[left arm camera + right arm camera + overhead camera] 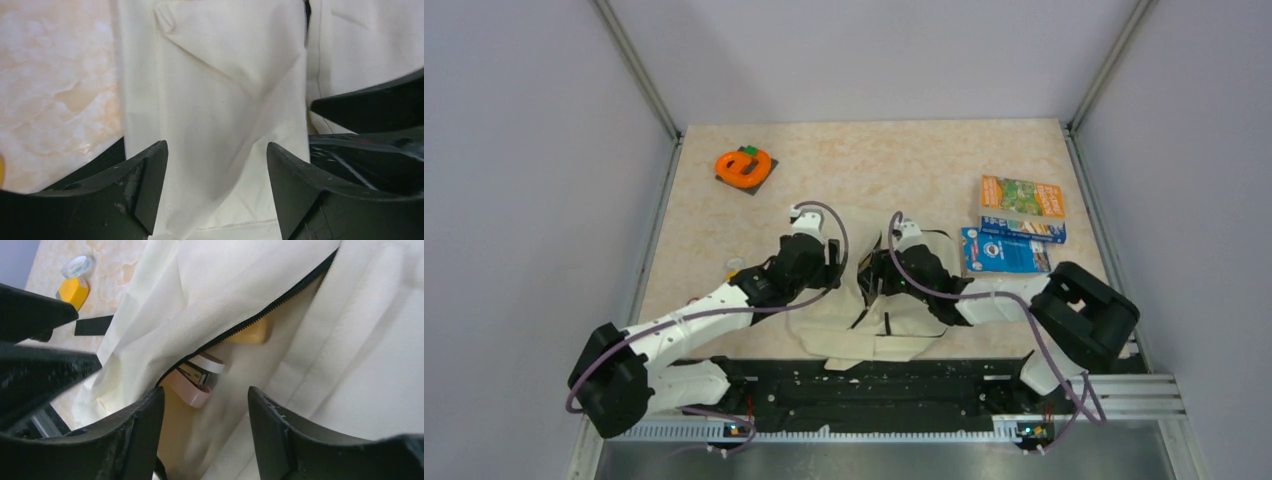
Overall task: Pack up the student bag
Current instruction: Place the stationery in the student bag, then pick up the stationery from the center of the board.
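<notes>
Cream fabric of the student bag [864,335] lies on the desk [904,160], directly beneath both arms. Over its cloth the left pincer [216,150] gapes wide, gripping nothing. Less widely open and empty, the right pincer [205,395] faces the zipper mouth [260,315], and the booklets [1019,225] lie on the bag's right, so the right arm seems better placed.

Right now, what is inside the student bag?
Through the open zipper of the student bag, the right wrist view shows a pink and white stapler-like item and a yellowish block above it. The cream fabric covers the rest of the inside.
</notes>
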Controlling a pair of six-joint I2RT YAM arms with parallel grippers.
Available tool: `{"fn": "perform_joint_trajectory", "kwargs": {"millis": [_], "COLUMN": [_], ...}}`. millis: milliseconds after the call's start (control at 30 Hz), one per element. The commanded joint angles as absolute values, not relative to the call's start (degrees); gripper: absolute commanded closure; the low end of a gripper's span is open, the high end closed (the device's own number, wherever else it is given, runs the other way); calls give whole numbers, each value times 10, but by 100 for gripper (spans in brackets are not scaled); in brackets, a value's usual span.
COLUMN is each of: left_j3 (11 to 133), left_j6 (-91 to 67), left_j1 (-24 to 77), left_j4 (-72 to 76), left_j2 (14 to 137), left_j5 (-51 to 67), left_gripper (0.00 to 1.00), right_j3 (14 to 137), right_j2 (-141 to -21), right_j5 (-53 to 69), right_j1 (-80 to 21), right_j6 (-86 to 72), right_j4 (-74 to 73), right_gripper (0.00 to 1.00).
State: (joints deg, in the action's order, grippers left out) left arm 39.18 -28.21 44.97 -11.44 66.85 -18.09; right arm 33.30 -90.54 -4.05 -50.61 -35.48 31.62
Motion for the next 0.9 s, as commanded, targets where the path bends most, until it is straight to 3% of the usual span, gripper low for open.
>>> {"fn": "perform_joint_trajectory", "kwargs": {"millis": [0,233,500,867], "left_j3": [380,363,333,303], "left_j6": [-310,-399,-453,-509], "left_j1": [414,277,103,32], "left_j4": [-156,-249,-270,-223], "left_j2": [621,581,571,611], "left_j5": [-217,-234,-195,-194], "left_gripper": [19,11,9,9], "right_j3": [310,257,222,216], "right_j2": [-807,-658,-529,-501], "right_j5": [-111,-124,-123,-94], "right_j1": [-506,-461,-434,-431], "right_j6": [-325,-312,-299,-293], "right_j4": [248,178,145,151], "right_gripper": [33,21,12,10]}}
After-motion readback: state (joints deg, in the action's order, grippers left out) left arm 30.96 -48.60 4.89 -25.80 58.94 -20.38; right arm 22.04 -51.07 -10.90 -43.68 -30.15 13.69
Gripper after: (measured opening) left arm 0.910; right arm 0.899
